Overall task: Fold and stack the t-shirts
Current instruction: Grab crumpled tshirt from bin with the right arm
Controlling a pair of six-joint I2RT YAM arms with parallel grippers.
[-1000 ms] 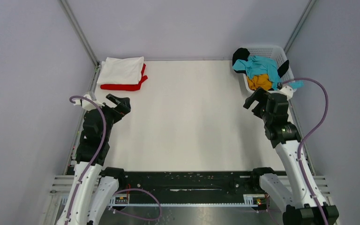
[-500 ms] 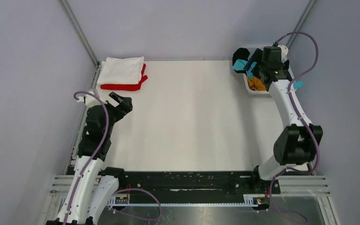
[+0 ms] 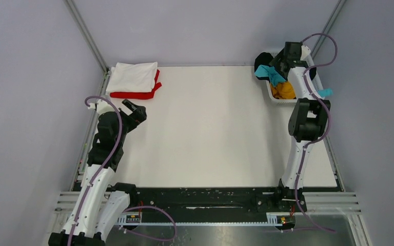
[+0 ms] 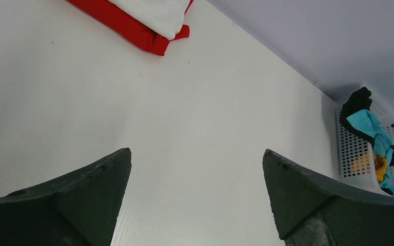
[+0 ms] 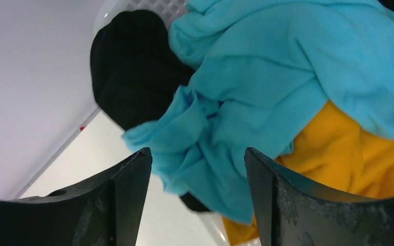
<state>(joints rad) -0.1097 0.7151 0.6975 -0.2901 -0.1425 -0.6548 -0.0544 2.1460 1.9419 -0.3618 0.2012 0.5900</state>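
The turquoise t-shirt (image 5: 287, 66) lies crumpled on top of the white mesh basket (image 3: 278, 98) at the table's far right, over a mustard-yellow shirt (image 5: 359, 148) and a black shirt (image 5: 128, 66). My right gripper (image 5: 197, 154) is open just above the turquoise cloth, with cloth between its fingers but not pinched; in the top view it hovers over the basket (image 3: 279, 66). A folded white shirt (image 3: 132, 77) lies on a folded red shirt (image 3: 133, 94) at the far left. My left gripper (image 3: 133, 111) is open and empty over bare table, near side of that stack.
The basket also shows in the left wrist view (image 4: 356, 154) at the far right. A turquoise sleeve (image 3: 325, 93) hangs over the basket's right side. Metal frame posts and grey walls close in the white table (image 3: 210, 128).
My right arm has stretched from the table's right side up over the basket and come down close to the turquoise shirt. My left gripper has barely shifted.
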